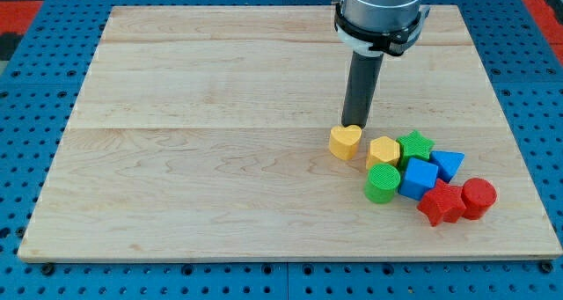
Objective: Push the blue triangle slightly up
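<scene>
Camera view looks down on a pale wooden table (220, 115) sitting on a blue perforated base (26, 159). No container stands on it; the blocks lie loose on the wood, all bunched at the near right. The dark rod comes straight down from the arm's grey housing (380, 10), and my tip (355, 125) stands at the far edge of the yellow heart-shaped block (345, 142), touching it or just short of it; I cannot tell which. This rig has no jaws, so nothing is pinched or held.

Just right of the heart lies a yellow hexagonal block (383, 150), and beside that a green star block (415, 145). The blue triangle block (449, 164) sits at the right of the cluster, right of the star, well apart from my tip. Nearer lie a green round cylinder (382, 184), a blue cube (419, 178), a red star block (441, 204) and a red cylinder (478, 197), packed close together.
</scene>
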